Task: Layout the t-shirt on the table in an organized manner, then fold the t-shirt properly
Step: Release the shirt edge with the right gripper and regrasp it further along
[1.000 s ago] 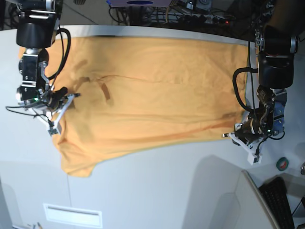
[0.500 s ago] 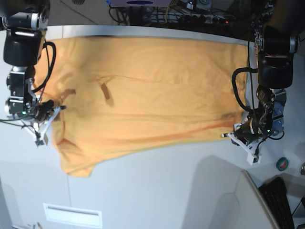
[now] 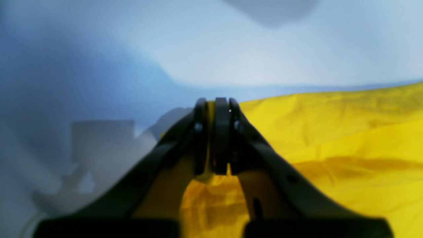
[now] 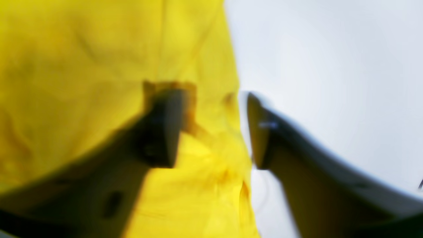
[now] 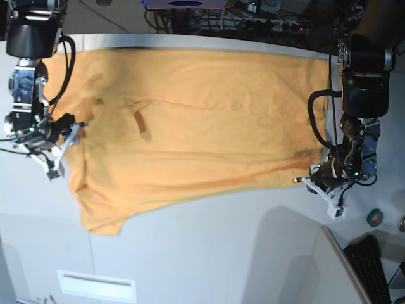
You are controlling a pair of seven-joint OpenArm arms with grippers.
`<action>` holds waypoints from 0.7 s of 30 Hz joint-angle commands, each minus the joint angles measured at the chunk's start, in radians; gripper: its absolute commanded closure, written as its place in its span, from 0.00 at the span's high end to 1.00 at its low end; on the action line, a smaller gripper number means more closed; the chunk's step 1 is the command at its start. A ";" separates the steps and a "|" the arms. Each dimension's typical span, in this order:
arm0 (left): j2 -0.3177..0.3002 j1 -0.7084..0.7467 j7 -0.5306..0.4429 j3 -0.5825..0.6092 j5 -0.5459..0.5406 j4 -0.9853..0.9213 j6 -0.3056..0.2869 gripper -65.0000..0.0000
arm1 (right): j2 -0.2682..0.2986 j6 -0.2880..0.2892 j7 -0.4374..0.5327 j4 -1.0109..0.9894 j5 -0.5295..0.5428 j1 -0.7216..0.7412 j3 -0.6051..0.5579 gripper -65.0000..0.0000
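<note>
Tension first: left gripper (image 3: 216,109) clenched on orange-yellow soft cloth t-shirt (image 5: 202,126), right gripper (image 4: 214,129) released, straddling hem near pale smooth table's (image 5: 190,253) edge.

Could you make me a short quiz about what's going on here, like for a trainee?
1. True or false: the left gripper is shut on the t-shirt.
2. The right gripper is: A) open at the shirt's edge, B) clamped on the shirt, C) far from the shirt.
3. Fill in: the shirt lies spread on the ____.

Key: 1 true; 2 A; 3 table.
</note>
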 commanded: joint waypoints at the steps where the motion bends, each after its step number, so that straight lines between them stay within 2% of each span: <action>1: -0.016 -0.025 -0.016 -0.004 -0.007 0.016 -0.003 0.00 | 0.013 -0.003 0.017 0.021 0.000 0.012 0.003 0.60; 6: -0.016 -0.025 -0.016 -0.004 -0.007 0.016 -0.003 0.00 | -0.005 -0.003 0.085 0.019 0.000 -0.021 0.001 0.56; 18: -0.016 -0.025 -0.016 -0.004 -0.007 0.013 -0.003 0.00 | -0.025 -0.003 0.094 -0.030 -0.002 -0.017 0.000 0.55; 20: -0.016 -0.025 -0.016 -0.004 -0.007 0.013 -0.003 0.00 | -0.025 -0.003 0.094 -0.050 -0.002 0.000 0.006 0.48; 21: -0.016 -0.025 -0.016 -0.004 -0.007 0.013 -0.003 0.00 | -0.023 -0.003 0.094 -0.059 -0.002 0.008 0.009 0.41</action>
